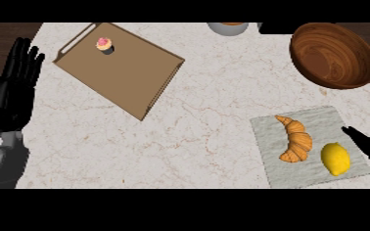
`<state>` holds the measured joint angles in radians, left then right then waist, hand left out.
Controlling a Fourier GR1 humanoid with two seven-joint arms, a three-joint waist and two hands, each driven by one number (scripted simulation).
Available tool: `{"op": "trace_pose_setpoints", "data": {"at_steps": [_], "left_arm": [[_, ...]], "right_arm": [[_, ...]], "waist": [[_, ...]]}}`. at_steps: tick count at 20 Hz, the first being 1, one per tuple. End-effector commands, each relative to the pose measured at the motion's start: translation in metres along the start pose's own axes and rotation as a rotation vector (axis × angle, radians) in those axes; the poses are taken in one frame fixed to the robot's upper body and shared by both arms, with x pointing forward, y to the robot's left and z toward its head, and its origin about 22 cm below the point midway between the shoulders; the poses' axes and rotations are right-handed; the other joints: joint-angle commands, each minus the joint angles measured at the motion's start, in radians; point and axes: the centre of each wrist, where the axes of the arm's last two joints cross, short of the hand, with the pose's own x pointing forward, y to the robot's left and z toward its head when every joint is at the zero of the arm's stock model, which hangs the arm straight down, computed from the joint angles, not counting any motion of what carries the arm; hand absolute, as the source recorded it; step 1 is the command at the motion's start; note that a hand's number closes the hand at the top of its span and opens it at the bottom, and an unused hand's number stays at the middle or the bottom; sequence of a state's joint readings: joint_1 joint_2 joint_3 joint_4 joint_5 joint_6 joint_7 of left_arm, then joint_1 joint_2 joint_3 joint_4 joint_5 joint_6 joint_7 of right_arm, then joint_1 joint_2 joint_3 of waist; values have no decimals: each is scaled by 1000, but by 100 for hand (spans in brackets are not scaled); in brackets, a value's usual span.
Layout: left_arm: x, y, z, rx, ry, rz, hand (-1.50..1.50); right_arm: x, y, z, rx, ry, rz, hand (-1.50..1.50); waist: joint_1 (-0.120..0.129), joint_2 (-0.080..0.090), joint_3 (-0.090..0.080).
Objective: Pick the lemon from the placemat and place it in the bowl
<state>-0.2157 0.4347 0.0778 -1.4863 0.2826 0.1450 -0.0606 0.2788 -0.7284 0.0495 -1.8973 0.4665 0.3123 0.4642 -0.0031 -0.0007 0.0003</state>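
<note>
A yellow lemon (pixel 335 158) lies on the grey placemat (pixel 311 122) at the lower right, beside a croissant (pixel 295 140). The brown wooden bowl (pixel 331 55) stands at the upper right, with nothing visible inside. Only a black fingertip of my right hand (pixel 357 138) shows at the right edge, just right of and above the lemon, not touching it; the rest of that hand is out of view. At the left edge my left hand (pixel 19 85) rests open with its fingers straight up, far from the lemon.
A brown cutting board (pixel 133 73) lies at the upper left with a small pink cupcake (pixel 104 44) on it. A grey cup (pixel 229 27) is cut off at the top edge. The marble counter (pixel 202 132) spreads between board and placemat.
</note>
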Motion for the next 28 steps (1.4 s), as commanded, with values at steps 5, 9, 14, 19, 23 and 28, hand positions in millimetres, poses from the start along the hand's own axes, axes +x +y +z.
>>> {"op": "trace_pose_setpoints", "data": {"at_steps": [5,9,14,19,23,28], "left_arm": [[7,-8,2,4,-2,8,0],[-16,-10,1,3,4,-6,0],[26,-1,-8,12,14,11,0],[1,-3,-7,10,-3,-2,0],[-15,3,0,8,-4,1,0],[-19,13,2,11,0,-9,0]], "right_arm": [[-4,24,-28,-17,-71,-2,-150],[-17,14,-18,-3,-46,30,-150],[-4,24,-33,38,-28,38,-150],[-23,43,-54,40,-25,23,-150],[-25,52,-65,30,3,24,-150],[-31,60,-62,68,58,6,-150]], "waist": [[4,0,0],[-2,0,0],[3,0,0],[1,1,0],[1,1,0],[1,1,0]]}}
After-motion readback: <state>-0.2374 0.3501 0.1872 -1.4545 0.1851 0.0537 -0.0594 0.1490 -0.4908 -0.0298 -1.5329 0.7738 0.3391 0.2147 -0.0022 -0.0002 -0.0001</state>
